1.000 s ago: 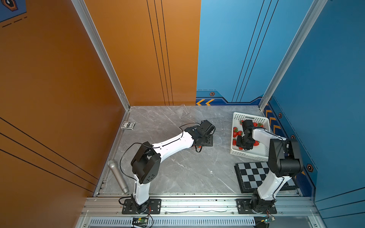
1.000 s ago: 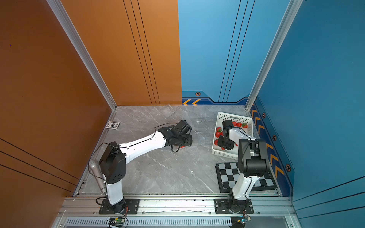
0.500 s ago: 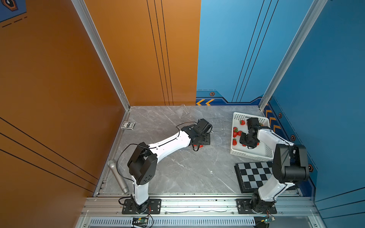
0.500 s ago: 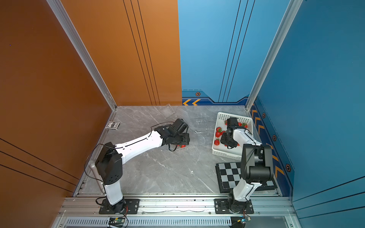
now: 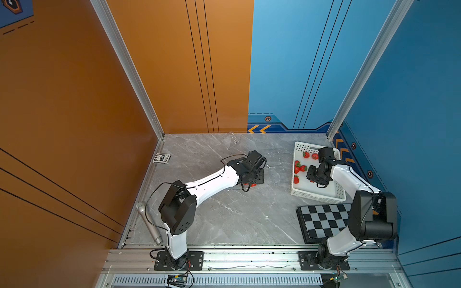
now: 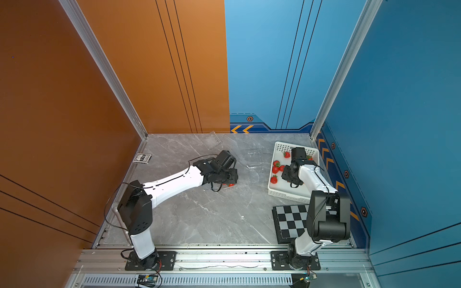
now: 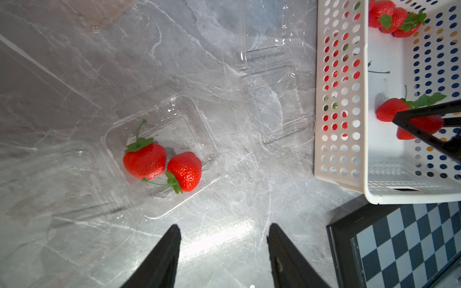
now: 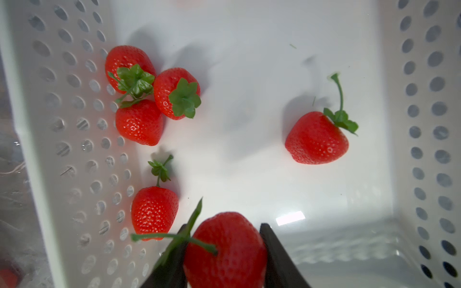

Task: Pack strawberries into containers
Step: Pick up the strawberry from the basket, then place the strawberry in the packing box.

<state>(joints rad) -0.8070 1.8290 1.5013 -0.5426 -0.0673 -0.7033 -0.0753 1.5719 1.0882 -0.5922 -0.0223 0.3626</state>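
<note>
While the right gripper (image 8: 224, 227) pinches a strawberry (image 8: 225, 251) inside the basket (image 8: 74, 149), the left gripper (image 7: 224, 226) hangs spread near a container (image 7: 185, 128).

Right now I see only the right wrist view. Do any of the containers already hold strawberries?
Observer: Yes, one open container holds two strawberries.
Operator: Does the left gripper hold something?
Observer: No, the left gripper is open and empty.
Operator: Is another container free?
Observer: Yes, an empty container lies open beside the basket.
</note>
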